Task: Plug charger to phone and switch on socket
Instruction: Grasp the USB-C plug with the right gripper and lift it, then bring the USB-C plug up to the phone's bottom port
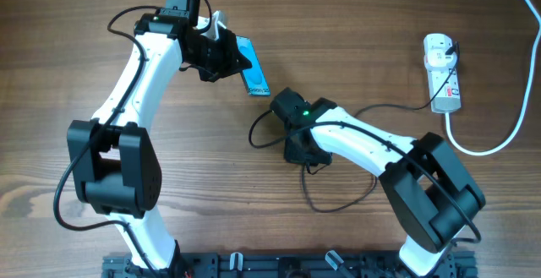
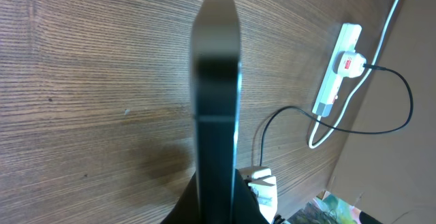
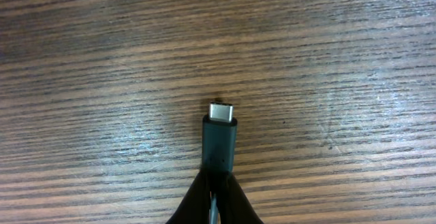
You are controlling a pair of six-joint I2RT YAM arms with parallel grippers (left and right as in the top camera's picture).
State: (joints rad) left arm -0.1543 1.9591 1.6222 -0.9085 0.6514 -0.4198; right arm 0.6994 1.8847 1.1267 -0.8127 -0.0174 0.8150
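My left gripper is shut on the phone, holding it tilted above the table with its cyan screen up. In the left wrist view the phone shows edge-on as a dark slab rising from between the fingers of that gripper. My right gripper sits just below the phone's lower end, shut on the charger's connector. In the right wrist view the connector sticks out past the gripper, metal tip forward, over bare wood. The charger cable runs to a white plug in the socket.
The socket lies at the right side of the table, a thick white lead curving from it to the right edge. Slack charger cable loops under the right arm. The arm bases stand at the front edge.
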